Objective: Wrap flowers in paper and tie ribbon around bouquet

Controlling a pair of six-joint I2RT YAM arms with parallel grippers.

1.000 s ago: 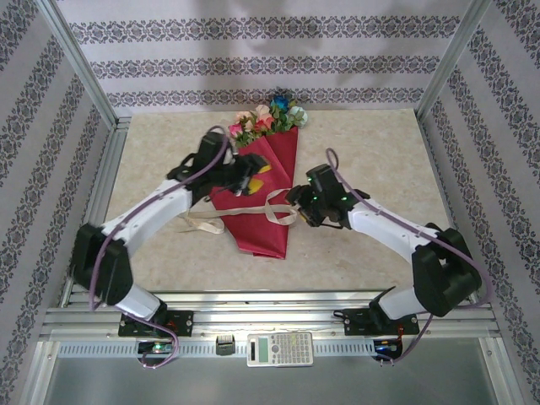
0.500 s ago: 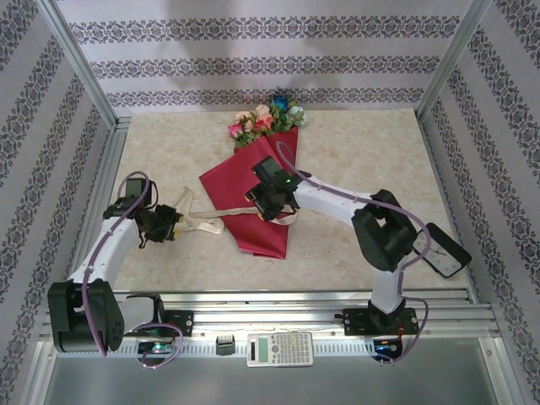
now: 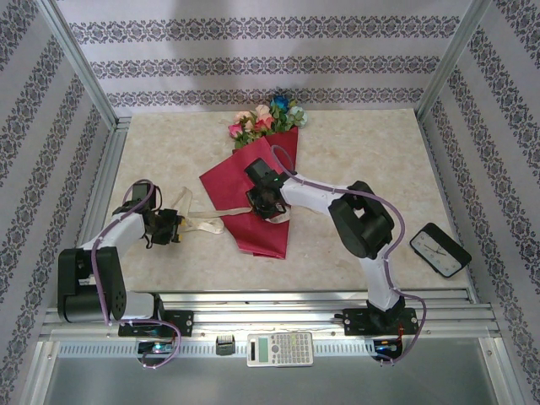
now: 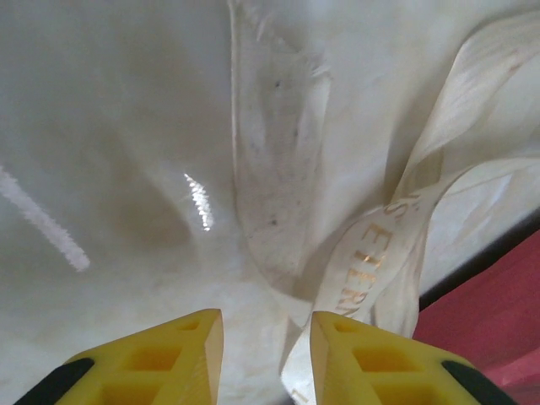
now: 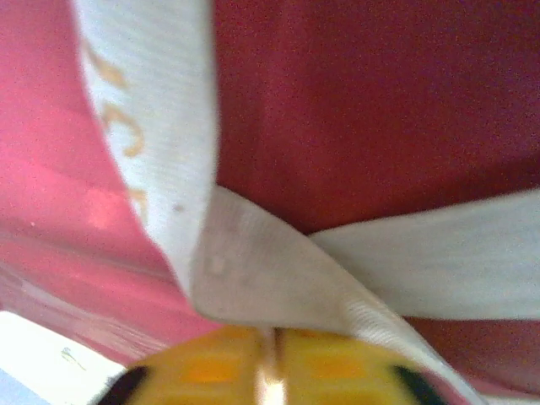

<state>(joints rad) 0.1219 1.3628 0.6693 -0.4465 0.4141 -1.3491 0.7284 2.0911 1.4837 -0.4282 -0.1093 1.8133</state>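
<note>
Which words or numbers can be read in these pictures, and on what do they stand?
"ETER": gold letters on the ribbon, left wrist view; the rest is folded away.
Gold lettering on the ribbon, right wrist view: too blurred to read.
Keys of the calculator, face of the clock: too small.

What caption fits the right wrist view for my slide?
Yellow fingers pinch cream ribbon where it crosses over red paper.
</note>
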